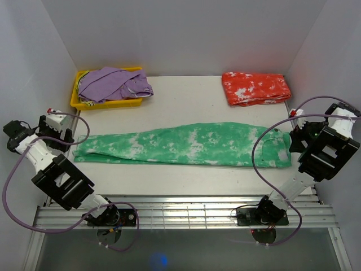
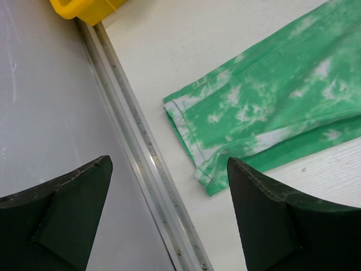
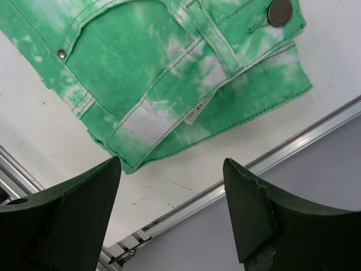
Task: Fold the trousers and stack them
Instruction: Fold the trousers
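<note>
Two pairs of trousers on the table [image 1: 186, 107]. The green trousers [image 1: 186, 145] lie flat in a long strip across the middle of the top view, running 9 to 3 o'clock, waist end at 3, hems at 9. They look laid leg over leg, though from the left wrist view we can't be sure how many layers there are. The red-orange trousers [image 1: 256, 88] sit folded in a compact pad at about 1 o'clock, near the back right corner, well apart from the green pair.

The left gripper [image 2: 169, 161] hangs over the hem end at 9 o'clock. Its fingers are spread wide with nothing between them, and the hems lie just beyond the right fingertip, beside the table edge rail [image 2: 141, 158]. The right gripper [image 3: 172, 161] hangs over the waist end at 3 o'clock, fingers also spread wide and clear of the cloth. In its view we see the waistband with a metal button [image 3: 280, 11], a small size label [image 3: 197, 113] and a rivet [image 3: 61, 53].

Further out, at 11 o'clock, a yellow bin [image 1: 76, 101] holds a purple garment [image 1: 113, 83] that laps slightly over the bin's right rim.
</note>
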Action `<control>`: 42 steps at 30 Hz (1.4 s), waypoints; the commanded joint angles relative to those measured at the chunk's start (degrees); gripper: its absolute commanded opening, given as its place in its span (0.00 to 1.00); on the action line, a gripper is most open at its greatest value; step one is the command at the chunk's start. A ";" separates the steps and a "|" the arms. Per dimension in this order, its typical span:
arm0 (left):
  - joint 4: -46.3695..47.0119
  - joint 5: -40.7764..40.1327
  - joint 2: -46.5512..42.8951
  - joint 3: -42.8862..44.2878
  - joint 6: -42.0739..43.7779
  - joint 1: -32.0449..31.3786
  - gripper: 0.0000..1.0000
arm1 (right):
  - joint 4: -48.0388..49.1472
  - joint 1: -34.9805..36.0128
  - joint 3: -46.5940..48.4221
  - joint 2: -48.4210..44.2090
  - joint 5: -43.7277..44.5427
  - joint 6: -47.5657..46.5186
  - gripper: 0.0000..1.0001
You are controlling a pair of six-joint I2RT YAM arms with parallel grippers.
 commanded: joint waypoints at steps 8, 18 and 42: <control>-7.73 -12.26 14.08 13.47 -25.76 -2.82 0.82 | 5.35 10.14 -2.20 -0.41 -2.42 17.48 0.70; -4.20 -22.81 11.98 1.18 -28.15 -9.75 0.61 | 12.93 18.16 -6.68 3.63 11.00 26.90 0.62; -1.73 -13.52 -4.14 2.02 -27.51 -20.40 0.84 | 5.30 7.17 2.35 5.48 12.98 18.37 0.71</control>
